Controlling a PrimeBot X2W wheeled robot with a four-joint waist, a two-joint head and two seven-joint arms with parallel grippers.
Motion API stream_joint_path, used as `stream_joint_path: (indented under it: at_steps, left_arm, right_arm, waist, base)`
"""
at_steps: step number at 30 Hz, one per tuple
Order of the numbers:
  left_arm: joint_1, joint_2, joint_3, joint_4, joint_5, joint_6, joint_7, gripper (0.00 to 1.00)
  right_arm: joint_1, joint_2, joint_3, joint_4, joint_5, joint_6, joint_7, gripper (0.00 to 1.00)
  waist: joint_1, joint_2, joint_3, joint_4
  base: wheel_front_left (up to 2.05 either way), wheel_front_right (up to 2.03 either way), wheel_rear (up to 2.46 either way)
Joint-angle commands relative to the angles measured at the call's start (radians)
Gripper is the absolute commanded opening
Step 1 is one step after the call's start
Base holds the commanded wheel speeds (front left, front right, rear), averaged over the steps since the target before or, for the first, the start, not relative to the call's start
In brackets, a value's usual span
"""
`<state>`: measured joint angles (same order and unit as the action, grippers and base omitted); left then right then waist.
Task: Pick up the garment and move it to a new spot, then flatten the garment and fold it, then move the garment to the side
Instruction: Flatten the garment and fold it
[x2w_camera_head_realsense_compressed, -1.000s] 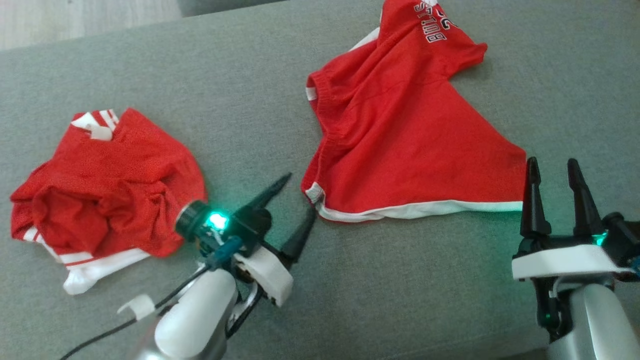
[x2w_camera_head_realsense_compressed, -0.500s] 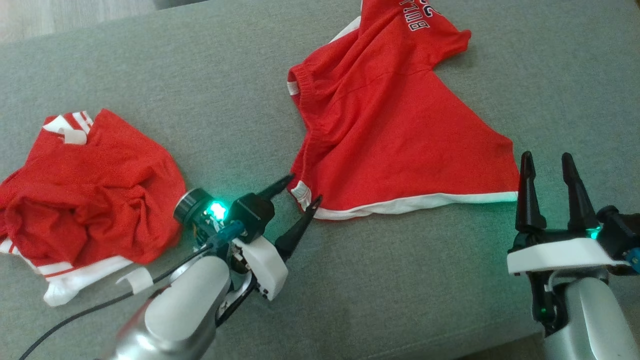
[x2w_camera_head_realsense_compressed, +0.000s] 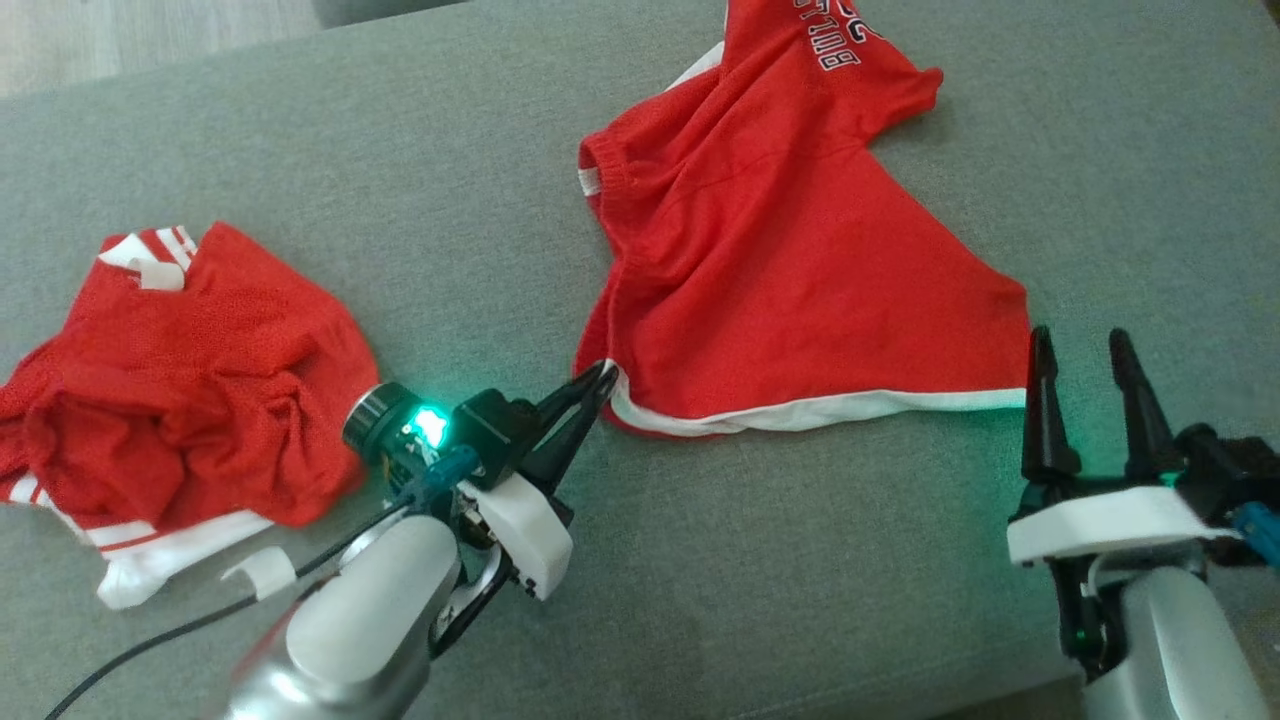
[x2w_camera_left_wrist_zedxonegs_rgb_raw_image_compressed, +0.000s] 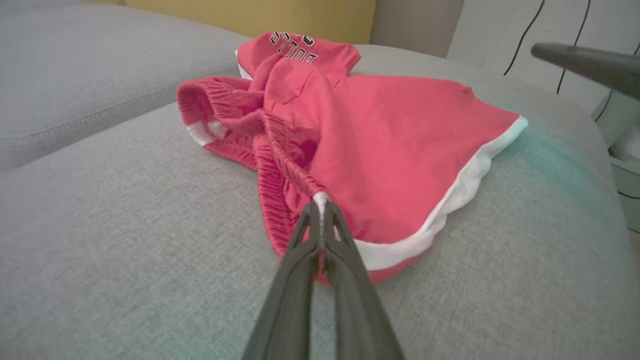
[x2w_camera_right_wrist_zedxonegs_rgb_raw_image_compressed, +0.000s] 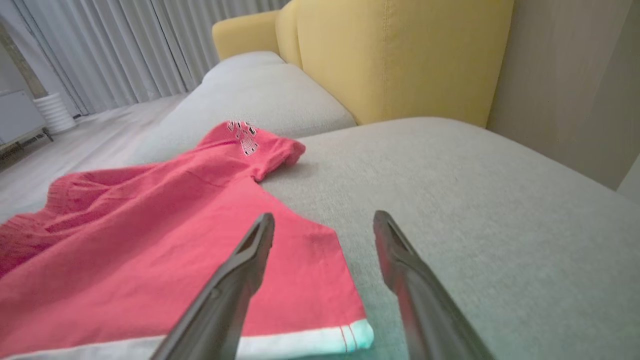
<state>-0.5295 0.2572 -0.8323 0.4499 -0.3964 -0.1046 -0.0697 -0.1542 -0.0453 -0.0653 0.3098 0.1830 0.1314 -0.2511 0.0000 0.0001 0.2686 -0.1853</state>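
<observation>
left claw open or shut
Shut: the left claw pinches the shorts at a white-trimmed corner, fingers pressed together.

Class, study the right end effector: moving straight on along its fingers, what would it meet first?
Probably bare grey cushion; the white-hemmed corner of the red garment is not straight ahead of the open right end effector. Its height above the fabric is unclear.

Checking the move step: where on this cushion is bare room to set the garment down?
Bare: the strip of grey cushion between the crumpled red garment and the red shorts, and the near stretch between left gripper and right gripper. Crowded: the middle, around the shorts.
</observation>
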Motion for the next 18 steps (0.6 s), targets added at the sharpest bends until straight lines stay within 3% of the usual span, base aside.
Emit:
stream_joint_path:
  at_steps: [1,18]
  left_arm:
    - [-0.045,0.018,0.046,-0.034,-0.004,0.011,-0.016,0.00]
    - [-0.042,0.015,0.050,-0.091,-0.012,0.046,-0.053,0.00]
  right_arm:
    - [-0.026,-0.005,0.015,0.001,-0.012,-0.001,-0.007,1.00]
    - [-0.137,-0.005,-0.036,0.313,-0.051,-0.001,0.095,1.00]
  waist:
    - [0.0000,-0.0001,-0.003,0.004]
    - [0.0000,-0.0001,0.004,0.041]
  base:
    - [0.00,0.00,0.00]
    - [0.00,0.00,0.00]
